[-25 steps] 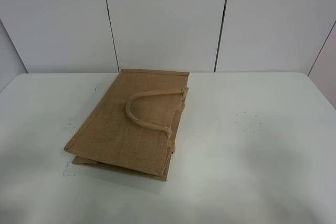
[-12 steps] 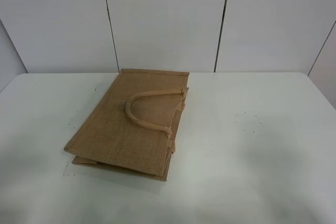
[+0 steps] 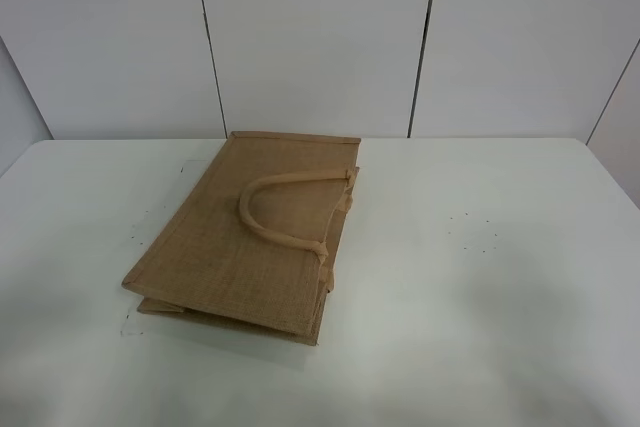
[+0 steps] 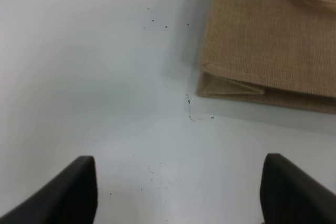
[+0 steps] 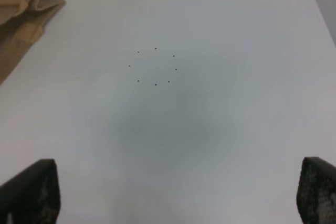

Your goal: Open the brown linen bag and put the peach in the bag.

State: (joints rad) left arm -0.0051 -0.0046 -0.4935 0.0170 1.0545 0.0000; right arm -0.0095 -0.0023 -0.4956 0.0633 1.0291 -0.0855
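The brown linen bag (image 3: 250,232) lies flat and folded on the white table (image 3: 480,277), its beige loop handle (image 3: 275,209) on top. A folded corner of the bag shows in the left wrist view (image 4: 268,40) and an edge in the right wrist view (image 5: 21,22). The peach is out of view in every frame. My left gripper (image 4: 178,192) is open and empty above bare table, short of the bag's corner. My right gripper (image 5: 176,192) is open and empty above bare table, to the right of the bag. Neither gripper shows in the exterior high view.
White wall panels (image 3: 320,37) stand behind the table's far edge. Small black dot marks lie on the table right of the bag (image 3: 475,232) and show in the right wrist view (image 5: 155,66). Fine specks lie near the bag's corner (image 4: 163,22).
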